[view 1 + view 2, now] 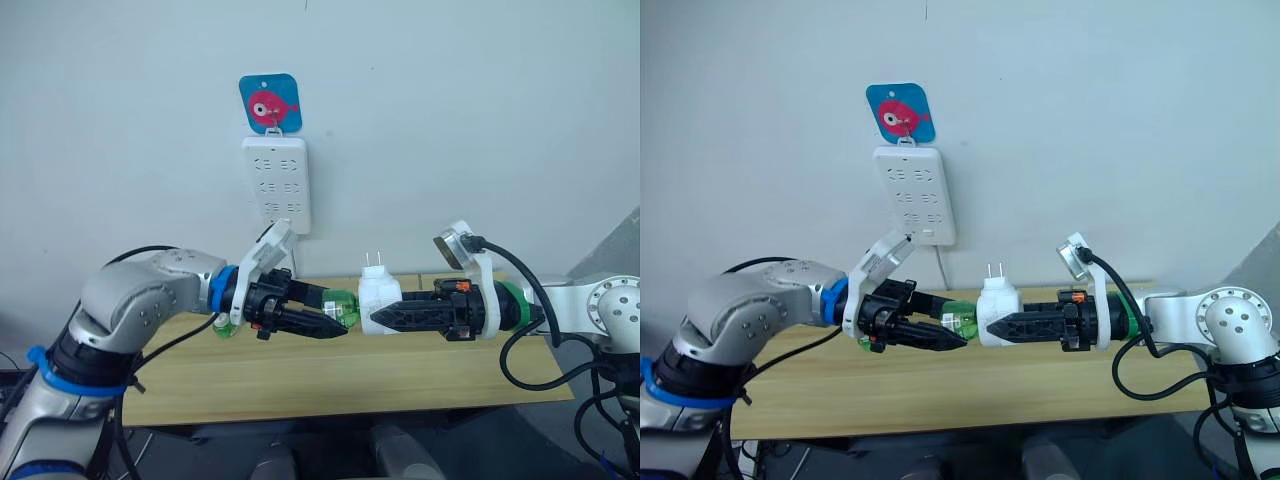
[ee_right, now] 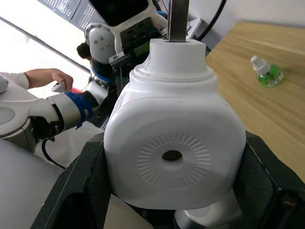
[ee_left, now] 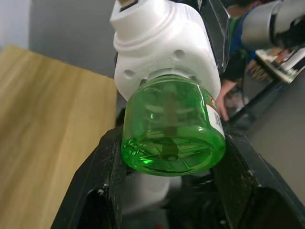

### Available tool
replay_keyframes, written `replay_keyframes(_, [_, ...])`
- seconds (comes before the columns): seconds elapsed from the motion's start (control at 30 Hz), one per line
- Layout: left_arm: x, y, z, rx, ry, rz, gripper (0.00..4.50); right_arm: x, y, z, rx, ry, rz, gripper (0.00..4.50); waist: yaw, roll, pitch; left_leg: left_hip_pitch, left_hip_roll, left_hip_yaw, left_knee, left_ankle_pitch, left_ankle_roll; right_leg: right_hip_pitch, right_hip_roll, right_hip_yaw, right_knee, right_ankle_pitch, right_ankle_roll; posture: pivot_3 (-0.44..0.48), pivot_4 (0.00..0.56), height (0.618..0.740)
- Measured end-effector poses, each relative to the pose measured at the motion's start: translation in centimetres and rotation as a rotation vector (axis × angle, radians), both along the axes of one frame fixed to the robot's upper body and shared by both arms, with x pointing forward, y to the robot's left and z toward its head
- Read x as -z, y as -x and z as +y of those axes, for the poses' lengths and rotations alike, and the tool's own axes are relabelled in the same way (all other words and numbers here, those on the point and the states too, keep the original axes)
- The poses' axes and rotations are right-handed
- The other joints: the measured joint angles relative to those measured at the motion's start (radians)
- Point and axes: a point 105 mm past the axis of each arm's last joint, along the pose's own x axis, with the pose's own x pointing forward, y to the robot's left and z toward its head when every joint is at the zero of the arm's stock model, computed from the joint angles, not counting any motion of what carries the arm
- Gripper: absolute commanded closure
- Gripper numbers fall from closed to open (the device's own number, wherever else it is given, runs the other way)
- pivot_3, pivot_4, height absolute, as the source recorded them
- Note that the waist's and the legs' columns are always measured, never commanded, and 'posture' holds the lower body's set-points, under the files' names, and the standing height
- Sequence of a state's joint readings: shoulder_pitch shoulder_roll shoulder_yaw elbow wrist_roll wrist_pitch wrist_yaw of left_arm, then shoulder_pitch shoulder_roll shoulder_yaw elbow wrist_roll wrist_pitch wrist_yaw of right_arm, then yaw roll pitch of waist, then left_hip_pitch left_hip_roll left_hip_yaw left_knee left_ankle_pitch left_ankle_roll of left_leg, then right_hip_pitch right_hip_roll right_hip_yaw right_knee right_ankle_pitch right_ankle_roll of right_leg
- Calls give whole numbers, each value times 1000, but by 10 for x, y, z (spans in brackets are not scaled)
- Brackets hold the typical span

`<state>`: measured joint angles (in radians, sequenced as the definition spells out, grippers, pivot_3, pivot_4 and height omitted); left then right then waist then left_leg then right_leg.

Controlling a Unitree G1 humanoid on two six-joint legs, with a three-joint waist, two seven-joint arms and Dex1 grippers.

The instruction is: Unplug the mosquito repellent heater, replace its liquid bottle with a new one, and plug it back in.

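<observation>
1. Your left gripper [image 1: 335, 322] is clamped on the green bottle [image 3: 174, 131], mid-frame above the surface [image 1: 330, 385].
2. Your right gripper [image 1: 385, 317] clamps the mosquito repellent heater [image 1: 378, 300], bracing it so you can twist them apart.

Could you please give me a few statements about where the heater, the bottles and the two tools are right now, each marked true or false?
1. The mosquito repellent heater is plugged into the power strip. False: the right tool holds it in the air, prongs up.
2. The left tool grips a green bottle. True.
3. That green bottle is seated in the heater's underside. True.
4. Another capped green bottle lies on the wooden table. True.
5. The power strip lies flat on the table. False: it hangs on the wall.
</observation>
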<state>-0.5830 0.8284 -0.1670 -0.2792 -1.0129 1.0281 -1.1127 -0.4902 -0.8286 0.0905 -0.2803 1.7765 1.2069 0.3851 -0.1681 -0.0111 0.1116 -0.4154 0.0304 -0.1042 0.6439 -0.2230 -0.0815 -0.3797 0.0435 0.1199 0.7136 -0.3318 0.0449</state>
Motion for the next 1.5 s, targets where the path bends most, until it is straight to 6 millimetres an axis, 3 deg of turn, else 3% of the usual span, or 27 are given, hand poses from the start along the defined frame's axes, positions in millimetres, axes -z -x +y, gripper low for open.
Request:
replay_keyframes(0.2, [8,-4,5,-37,14,-146,72,1,2,-2,0,15,-7,1508,2,0,0,0,0,0,0,0,0,-1,0,1,0,0,0,-142,60,711])
replay_keyframes(0.23, [8,-3,5,-34,31,-203,0,1,4,-2,-9,14,-9,1508,3,0,0,0,0,1,0,0,0,-1,0,1,0,0,0,-141,60,711])
replay_keyframes(0.37, [10,5,6,-28,65,-347,0,3,8,-2,-17,3,13,1508,6,0,0,0,0,2,0,0,0,0,0,2,0,0,0,-138,61,711])
replay_keyframes(0.6, [20,8,10,-84,152,-935,0,2,9,-2,-18,-1,13,1508,12,0,0,1,0,5,1,0,0,0,-1,5,0,0,-1,-137,62,711])
replay_keyframes(0.7, [19,6,10,-111,185,-1104,0,2,9,-2,-16,-2,13,1508,22,0,0,1,0,6,1,0,0,0,-1,5,0,0,0,-136,62,711])
replay_keyframes(0.87, [17,9,2,-104,233,-1227,0,2,8,-3,-13,-3,13,1508,25,0,0,0,0,6,1,0,0,0,-1,6,-1,0,0,-136,62,711])
replay_keyframes(1.17, [15,19,-2,-73,271,-1224,0,2,8,-3,-12,-2,13,1508,23,0,0,1,0,5,1,0,0,0,-1,5,0,0,0,-141,59,711])
replay_keyframes(1.27, [15,18,-3,-79,272,-1198,618,2,8,-3,-11,-2,13,1508,23,0,0,1,0,5,1,0,0,0,-1,5,0,0,0,-140,60,711])
replay_keyframes(1.43, [17,20,-6,-60,264,-1152,2139,1,7,-3,-7,-5,9,1508,23,0,0,1,0,5,1,0,0,0,-1,4,0,0,0,-138,58,711])
replay_keyframes(1.5, [17,20,-6,-57,258,-1138,2250,1,7,-3,-7,-4,9,1508,23,0,0,1,0,5,1,0,0,0,-1,4,0,0,0,-138,58,711])
